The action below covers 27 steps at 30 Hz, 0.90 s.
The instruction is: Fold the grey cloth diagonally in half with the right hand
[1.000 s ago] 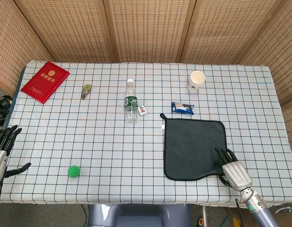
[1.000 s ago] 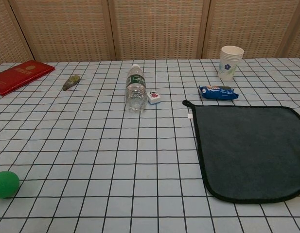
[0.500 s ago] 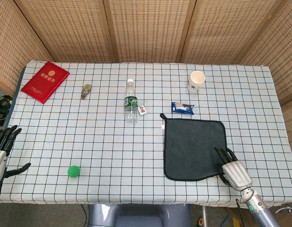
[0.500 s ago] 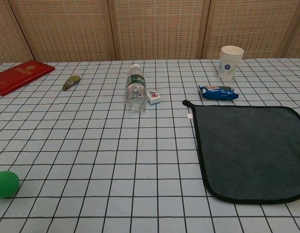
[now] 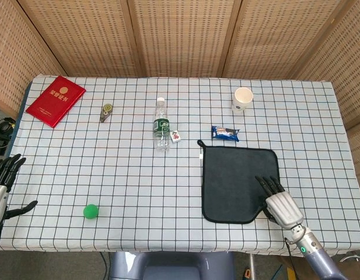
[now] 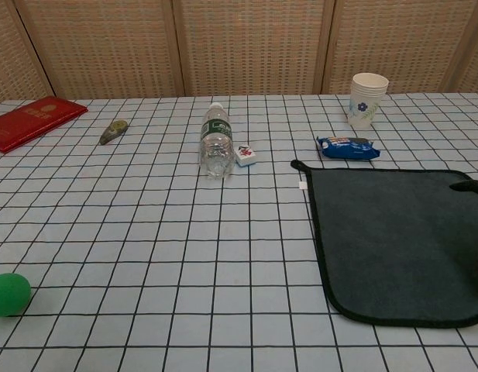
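Observation:
The grey cloth (image 5: 238, 182) lies flat on the checked table, dark-rimmed, with a small loop at its far left corner; the chest view shows the cloth (image 6: 393, 240) flat too. My right hand (image 5: 279, 203) lies over the cloth's near right corner with its fingers (image 5: 266, 184) stretched and apart, pointing toward the far left. That corner and the thumb are hidden under the hand. In the chest view only dark fingertips (image 6: 469, 186) show at the right edge. My left hand (image 5: 1, 188) hangs beside the table's left edge, fingers apart, holding nothing.
A blue snack packet (image 5: 225, 134) lies just beyond the cloth, a paper cup (image 5: 243, 98) further back. A water bottle (image 5: 161, 125) and a small tile (image 5: 176, 137) lie at the centre. A red booklet (image 5: 55, 100), a small tape dispenser (image 5: 106, 112) and a green ball (image 5: 91, 211) are on the left.
My right hand has slid a little to the left and further onto the cloth's near right corner; its fingertips now show in the chest view. The left hand has not moved.

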Each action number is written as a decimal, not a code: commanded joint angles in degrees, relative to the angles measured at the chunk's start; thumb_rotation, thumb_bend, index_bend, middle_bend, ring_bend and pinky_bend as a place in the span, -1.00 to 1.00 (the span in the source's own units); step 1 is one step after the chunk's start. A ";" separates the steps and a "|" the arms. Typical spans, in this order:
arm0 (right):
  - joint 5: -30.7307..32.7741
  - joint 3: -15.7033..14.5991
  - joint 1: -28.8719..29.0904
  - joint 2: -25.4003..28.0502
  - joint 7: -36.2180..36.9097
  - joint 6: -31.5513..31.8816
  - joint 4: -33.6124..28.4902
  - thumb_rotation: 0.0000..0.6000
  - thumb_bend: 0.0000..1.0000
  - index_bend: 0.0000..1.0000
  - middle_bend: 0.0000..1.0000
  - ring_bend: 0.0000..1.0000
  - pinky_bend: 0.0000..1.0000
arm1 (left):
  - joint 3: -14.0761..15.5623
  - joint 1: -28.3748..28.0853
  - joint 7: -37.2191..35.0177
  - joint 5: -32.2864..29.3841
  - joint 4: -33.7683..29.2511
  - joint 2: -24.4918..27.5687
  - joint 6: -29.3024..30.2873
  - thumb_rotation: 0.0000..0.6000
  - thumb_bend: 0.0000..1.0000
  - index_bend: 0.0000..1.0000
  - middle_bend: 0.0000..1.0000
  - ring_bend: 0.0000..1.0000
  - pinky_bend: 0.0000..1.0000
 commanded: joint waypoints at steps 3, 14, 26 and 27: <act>1.94 3.12 4.38 1.73 -3.36 -4.99 -5.48 1.00 0.32 0.39 -0.91 -1.00 -1.00 | -0.15 -0.22 -0.05 -0.50 0.12 -0.08 -0.55 1.00 -1.00 -1.00 -1.00 -1.00 -1.00; 13.31 10.82 13.30 -0.27 -12.64 -17.64 -8.08 1.00 0.32 0.42 -0.90 -1.00 -1.00 | -0.62 -0.48 -1.02 -2.04 0.36 0.15 -1.59 1.00 -1.00 -1.00 -1.00 -1.00 -1.00; 22.72 14.51 20.92 -7.21 -24.75 -23.05 -4.43 1.00 0.32 0.42 -0.90 -1.00 -1.00 | -1.25 -1.05 -2.66 -4.48 1.45 0.32 -3.77 1.00 -1.00 -1.00 -1.00 -1.00 -1.00; 23.33 14.71 21.48 -7.77 -25.41 -23.36 -3.92 1.00 0.32 0.42 -0.91 -1.00 -1.00 | -1.27 -1.08 -2.79 -4.60 1.52 0.33 -3.88 1.00 -1.00 -1.00 -1.00 -1.00 -1.00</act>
